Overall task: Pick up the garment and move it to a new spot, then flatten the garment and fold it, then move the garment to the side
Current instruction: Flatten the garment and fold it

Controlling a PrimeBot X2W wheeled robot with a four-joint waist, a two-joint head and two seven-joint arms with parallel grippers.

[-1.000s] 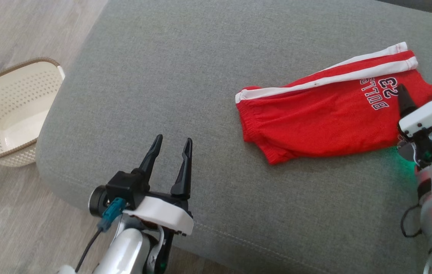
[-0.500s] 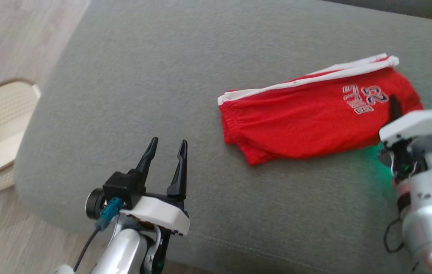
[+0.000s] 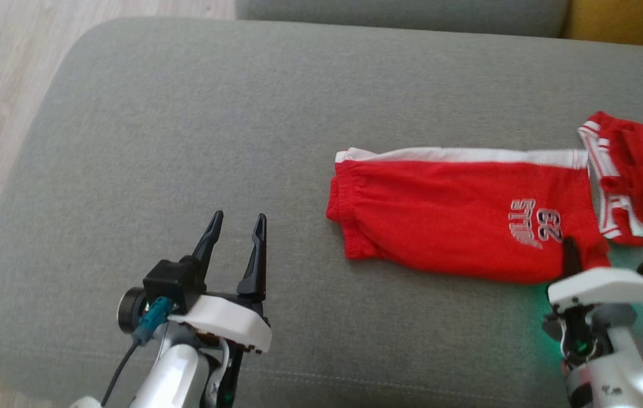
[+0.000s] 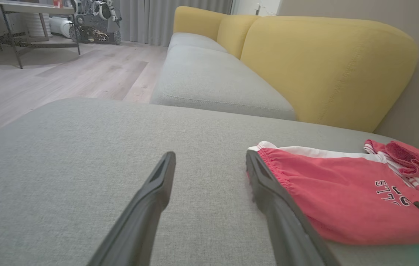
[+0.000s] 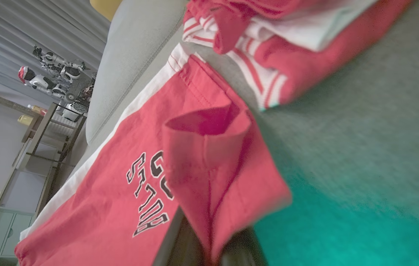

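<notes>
Red shorts [image 3: 452,226] lie flat on the grey sofa cushion [image 3: 185,113]: light, limp cloth, sure to sag. The right pincer [image 3: 570,252] is clamped on a leg-hem corner; the left pincer [image 3: 239,218] gapes wide, free to take the waistband.

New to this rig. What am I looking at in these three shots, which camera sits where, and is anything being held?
A wheeled robot with two arms, each ending in a two-fingered pincer. The head view looks down from its head at a grey sofa cushion. The other two views come from wrist cameras looking along each arm's own pincer. On the cushion lie red shorts with a white stripe and, to their right, a second red garment. The left pincer is open, holding nothing. The right pincer is shut on a corner of the shorts.
</notes>
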